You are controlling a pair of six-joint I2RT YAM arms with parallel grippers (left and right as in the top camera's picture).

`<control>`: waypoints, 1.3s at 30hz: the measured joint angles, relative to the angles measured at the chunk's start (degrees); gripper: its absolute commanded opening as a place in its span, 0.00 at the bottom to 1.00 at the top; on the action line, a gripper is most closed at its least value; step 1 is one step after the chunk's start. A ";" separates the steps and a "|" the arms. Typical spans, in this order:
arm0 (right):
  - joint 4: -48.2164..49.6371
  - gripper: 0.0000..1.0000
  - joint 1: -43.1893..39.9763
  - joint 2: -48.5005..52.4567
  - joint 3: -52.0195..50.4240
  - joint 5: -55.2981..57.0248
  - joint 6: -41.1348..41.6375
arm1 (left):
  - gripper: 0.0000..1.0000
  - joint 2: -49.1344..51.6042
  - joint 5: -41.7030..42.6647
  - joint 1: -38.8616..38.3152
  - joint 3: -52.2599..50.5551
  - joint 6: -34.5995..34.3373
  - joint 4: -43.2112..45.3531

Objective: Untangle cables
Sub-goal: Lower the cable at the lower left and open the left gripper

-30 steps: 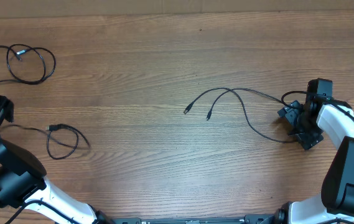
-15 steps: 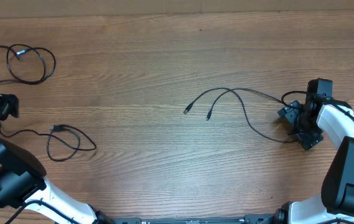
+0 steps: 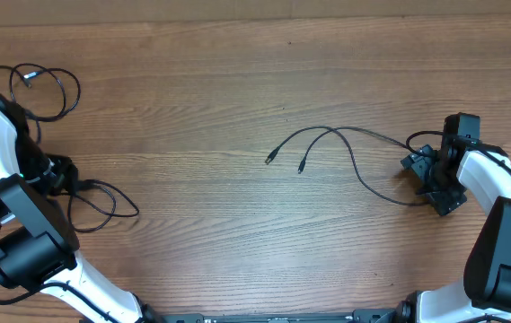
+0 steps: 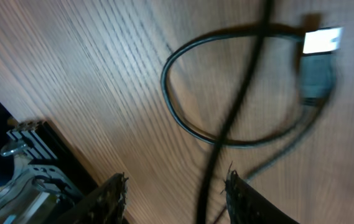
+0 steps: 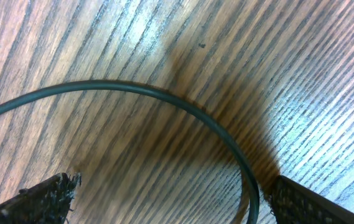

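Wood table [image 3: 237,63] is strewn with cables [image 3: 327,129]. Left gripper [image 4: 173,193] is half open and closing, right gripper [image 5: 177,199] is spread wide, nothing held. A loop could be snagged and dragged by a finger.

**Overhead layout.** Table [image 3: 237,54]: first cable [image 3: 77,92] is looped at the far-left corner. The second cable [image 3: 102,184] is looped nearer, just right of the left gripper [image 3: 62,175] (apparently passing between its fingers). The third cable [image 3: 356,132] runs from the centre rightward, ending at the right gripper [image 3: 427,172].
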 measured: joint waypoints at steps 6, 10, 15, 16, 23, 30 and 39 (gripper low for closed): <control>0.00 1.00 0.00 0.00 0.00 0.00 0.00 | 0.55 0.00 -0.81 0.00 -10.12 -0.02 8.09; -0.02 1.00 0.00 0.00 0.00 0.00 0.02 | 0.40 0.00 -1.18 0.00 -15.82 -0.07 13.81; 0.02 1.00 0.00 0.00 0.00 0.00 0.00 | 0.15 0.00 -3.21 0.00 -20.06 0.81 19.26; 0.00 1.00 0.00 0.00 0.00 0.00 0.02 | 0.14 -0.04 -4.07 0.00 -20.59 0.98 19.89; 0.02 1.00 0.00 0.00 0.00 -0.02 0.00 | 0.04 -0.26 -10.12 0.48 -21.55 -0.57 21.92; 0.02 1.00 0.00 0.00 0.00 -0.02 0.00 | 0.04 -0.13 -14.45 6.43 -20.96 -5.03 19.93; 0.02 1.00 0.00 0.00 0.00 -0.02 0.00 | 0.09 -0.11 -15.82 15.85 -10.51 -4.72 20.65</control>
